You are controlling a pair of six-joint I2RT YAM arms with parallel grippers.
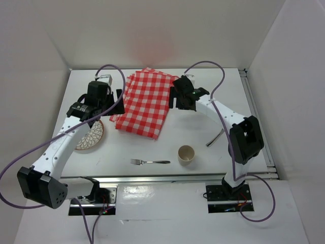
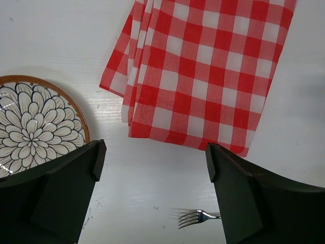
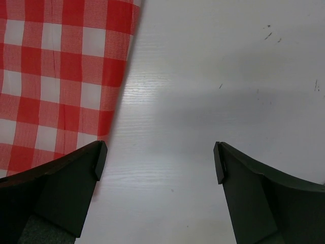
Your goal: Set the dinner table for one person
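Note:
The dinner table (image 1: 122,150) is a plain white top. A folded red-and-white checked cloth (image 1: 144,101) lies at its back middle. My left gripper (image 1: 120,96) hovers open and empty at the cloth's left edge. In the left wrist view the gripper (image 2: 155,162) is above bare table, with the cloth (image 2: 203,71) ahead. My right gripper (image 1: 174,99) hovers open and empty at the cloth's right edge. In the right wrist view the gripper (image 3: 158,157) is over bare table (image 3: 228,76), with the cloth (image 3: 56,76) at the left.
A flower-patterned plate (image 1: 91,136) lies at the left, partly under my left arm, and shows in the left wrist view (image 2: 35,124). A fork (image 1: 150,162) and a cream cup (image 1: 186,154) sit near the front. A metal utensil (image 1: 216,138) lies partly hidden by my right arm.

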